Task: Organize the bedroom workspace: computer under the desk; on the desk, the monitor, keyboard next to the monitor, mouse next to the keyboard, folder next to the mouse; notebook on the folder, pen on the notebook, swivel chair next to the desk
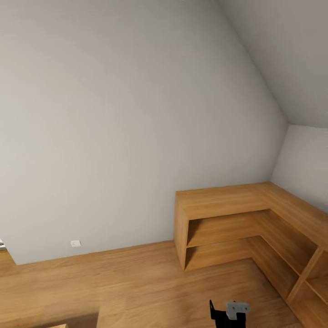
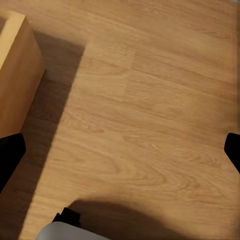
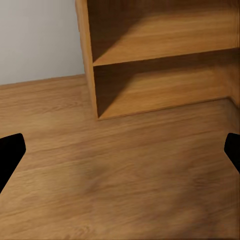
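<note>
I am in the bedroom, facing a bare grey-white wall (image 1: pixel 127 127) under a sloped ceiling (image 1: pixel 282 50), with light wood floor (image 1: pixel 114 282) below. My left gripper (image 2: pixel 120 152) hangs open over the floor, its black fingertips (image 2: pixel 10 157) wide apart with nothing between them. My right gripper (image 3: pixel 120 152) is open too, low above the floor and pointing at the foot of the oak shelving (image 3: pixel 160 65). A black and grey part of my right arm (image 1: pixel 230 312) shows at the bottom edge of the head view.
Low L-shaped oak shelving (image 1: pixel 228 223) fills the right-hand corner, its shelves bare. A wall socket (image 1: pixel 75 243) sits low on the wall. An oak block (image 2: pixel 15 75) stands close to my left gripper, and a pale part of my body (image 2: pixel 75 232) is nearby.
</note>
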You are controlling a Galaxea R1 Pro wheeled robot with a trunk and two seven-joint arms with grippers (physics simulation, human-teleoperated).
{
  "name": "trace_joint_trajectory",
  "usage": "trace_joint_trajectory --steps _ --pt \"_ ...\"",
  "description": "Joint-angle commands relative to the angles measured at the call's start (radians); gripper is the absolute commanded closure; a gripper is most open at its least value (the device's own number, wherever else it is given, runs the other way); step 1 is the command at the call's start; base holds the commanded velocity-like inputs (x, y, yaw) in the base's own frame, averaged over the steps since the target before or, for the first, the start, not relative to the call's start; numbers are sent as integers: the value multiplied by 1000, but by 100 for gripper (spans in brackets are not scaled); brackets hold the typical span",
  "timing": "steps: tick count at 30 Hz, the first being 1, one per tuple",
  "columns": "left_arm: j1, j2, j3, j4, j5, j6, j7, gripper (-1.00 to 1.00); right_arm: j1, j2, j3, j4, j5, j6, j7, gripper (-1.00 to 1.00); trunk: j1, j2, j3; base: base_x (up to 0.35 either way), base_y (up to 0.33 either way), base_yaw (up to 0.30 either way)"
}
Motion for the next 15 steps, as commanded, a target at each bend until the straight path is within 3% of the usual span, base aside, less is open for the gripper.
trace_joint_trajectory --steps 1,15 --pt "-1 1 -8 0 10 -4 0 -100 -1 0 8 2 -1 -2 -8 -100 0 -1 -1 14 0 -170" --pt "-1 2 -8 0 10 -4 0 -100 40 -2 8 2 -1 6 -12 -100 0 -1 12 4 0 -192"
